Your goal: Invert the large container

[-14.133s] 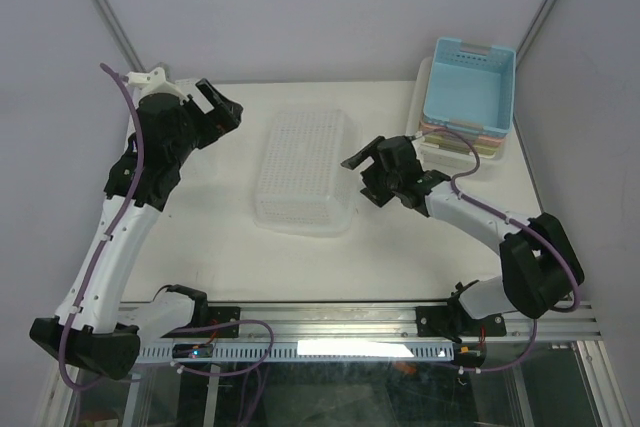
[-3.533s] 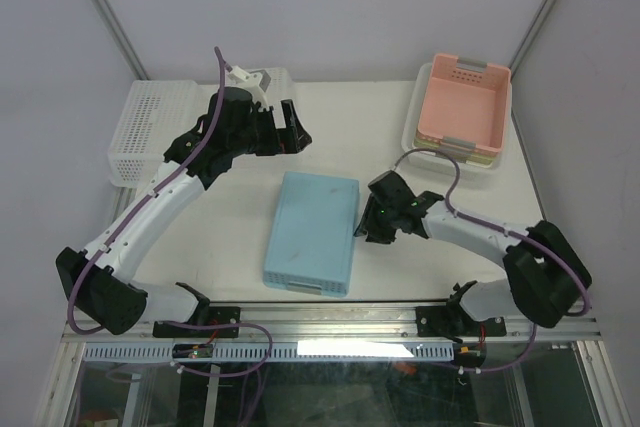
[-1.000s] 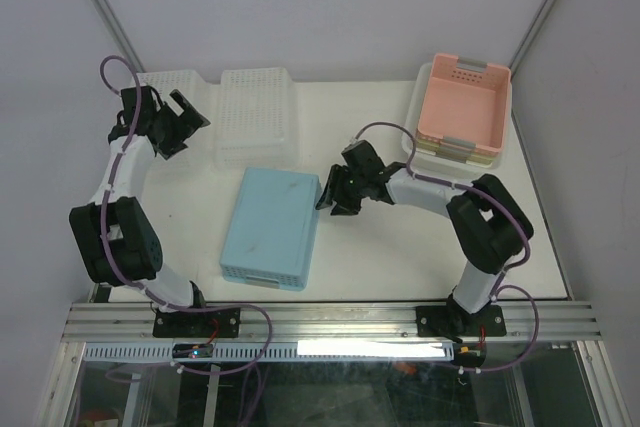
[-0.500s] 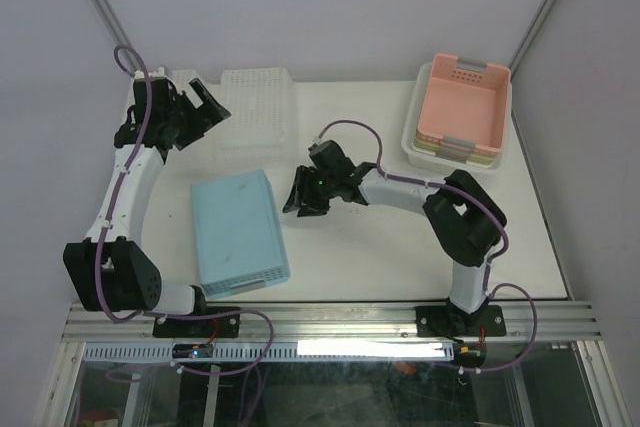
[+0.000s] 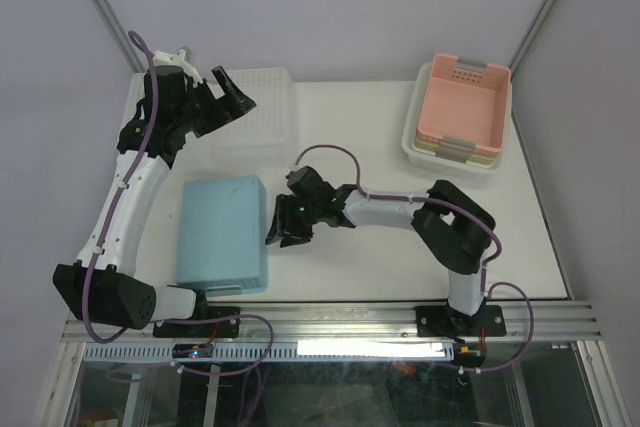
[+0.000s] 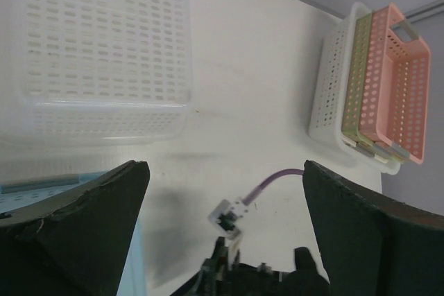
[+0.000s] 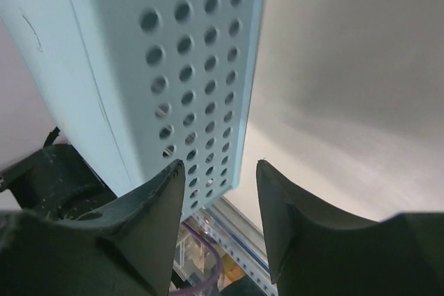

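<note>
The large container is a translucent whitish tub with a slotted grid base, lying base up at the back left of the table. The left wrist view shows it at upper left. My left gripper hangs above its left end, open and holding nothing. My right gripper is low on the table at the right edge of an upturned light blue basket. In the right wrist view the basket's perforated wall fills the upper left, and the right gripper stands open just below its corner.
A pink basket sits nested in a stack inside a white tub at the back right, also seen in the left wrist view. The metal rail runs along the near table edge, close to the blue basket.
The blue basket has slid left and turned, now nearer the front left corner. My right gripper followed it leftward. My left gripper swung right, over the whitish container.
</note>
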